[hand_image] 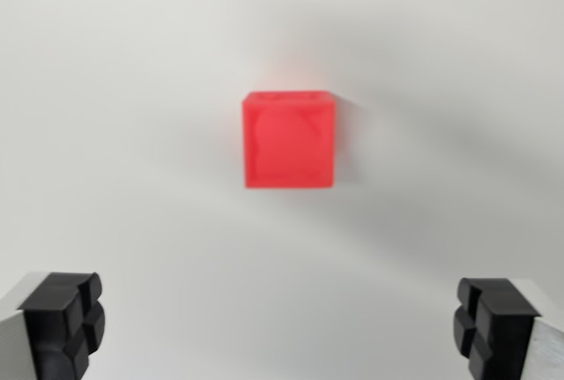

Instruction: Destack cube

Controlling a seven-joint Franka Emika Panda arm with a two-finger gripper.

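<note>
Spread wide, my gripper [282, 331] held nothing: its two black fingertips [62, 323] sat at the bottom corners of the wrist view, one at the left edge and one at the right, with bare white table [132, 89] between them. Beyond the tips, well apart from both, I saw the red cube [290, 140] resting on the table near the middle of the view, slightly blurred, with a faint circular mark on its top face
</note>
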